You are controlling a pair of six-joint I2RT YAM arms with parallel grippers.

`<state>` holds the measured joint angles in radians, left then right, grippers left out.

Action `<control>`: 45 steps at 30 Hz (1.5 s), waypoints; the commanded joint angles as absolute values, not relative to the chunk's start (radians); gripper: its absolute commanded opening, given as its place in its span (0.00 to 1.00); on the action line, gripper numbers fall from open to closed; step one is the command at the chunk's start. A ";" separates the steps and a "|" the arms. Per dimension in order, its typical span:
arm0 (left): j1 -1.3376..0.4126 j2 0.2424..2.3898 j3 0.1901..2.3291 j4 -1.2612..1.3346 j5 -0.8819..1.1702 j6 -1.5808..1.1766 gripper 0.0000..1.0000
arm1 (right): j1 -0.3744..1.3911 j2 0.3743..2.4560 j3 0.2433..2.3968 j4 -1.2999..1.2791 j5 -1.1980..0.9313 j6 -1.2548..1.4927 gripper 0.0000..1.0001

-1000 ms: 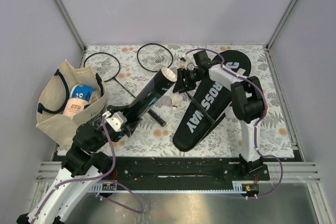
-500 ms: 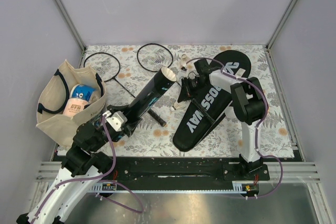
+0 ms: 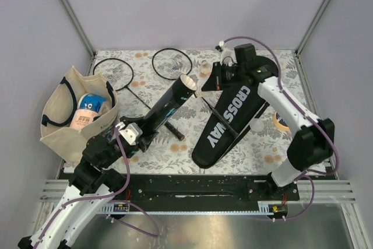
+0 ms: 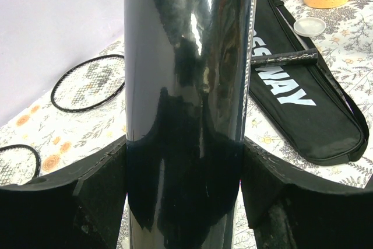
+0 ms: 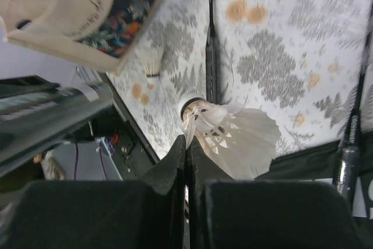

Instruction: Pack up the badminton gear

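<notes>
Finds the right hand (image 5: 186, 147) pinched shut on one side of a white shuttlecock (image 5: 233, 138), close to the join of cork and feathers, carried above the worktop (image 3: 175, 154) near its middle. Cannot tell how the cork points relative to the tube.

Finds the left hand (image 4: 183, 185) clamped round the lower body of the long black tube (image 4: 186, 86), fingers apart by the tube's width. Sees the tube slanting up from the near left corner toward the centre, open mouth just beside the right hand.

Judges the step in hand to be loading this shuttlecock into the tube.

Recommends:
- Keep the tube steady and tilted as now.
- Line the shuttlecock up with the bore before advancing.
- Lead with the cork, to avoid crumpling feathers on the rim.
- Release only with the skirt well inside the mouth.
- Move slowly, given so slight a pinch.

Notes for later steps:
- loose shuttlecock (image 3: 205, 67) by the far edge
- two racquets (image 3: 172, 62) toward the far left
- CROSSWAY cover (image 3: 233, 115) right of centre
- white lid (image 3: 256, 125) just beside it, toward the right edge
</notes>
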<state>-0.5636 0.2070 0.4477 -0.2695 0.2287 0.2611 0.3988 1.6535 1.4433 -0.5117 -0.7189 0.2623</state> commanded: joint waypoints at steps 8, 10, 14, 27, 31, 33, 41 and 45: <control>-0.566 0.265 0.491 -0.239 0.282 0.271 0.28 | 0.382 1.315 1.651 -0.680 -0.572 0.252 0.03; -0.566 0.279 0.497 -0.239 0.282 0.279 0.28 | 0.382 1.270 1.660 -0.681 -0.580 0.245 0.03; -0.566 0.304 0.511 -0.252 0.302 0.291 0.27 | 0.382 1.223 1.672 -0.683 -0.604 0.218 0.04; -0.566 0.353 0.545 -0.261 0.405 0.316 0.28 | 0.405 1.218 1.611 -0.680 -0.814 0.224 0.07; -0.566 0.359 0.551 -0.253 0.422 0.314 0.28 | 0.419 1.229 1.563 -0.699 -0.821 0.219 0.07; -0.566 0.359 0.549 -0.247 0.426 0.307 0.28 | 0.423 1.227 1.542 -0.695 -0.827 0.221 0.07; -0.566 0.367 0.552 -0.229 0.446 0.299 0.27 | 0.474 1.242 1.457 -0.574 -0.913 0.288 0.07; -0.566 0.374 0.583 -0.270 0.446 0.348 0.27 | 0.511 1.267 1.454 -0.560 -0.910 0.291 0.07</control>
<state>-0.5636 0.3664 0.4961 -0.3523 0.4095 0.3077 0.4721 1.2457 1.4609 -0.6277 -0.8616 0.2680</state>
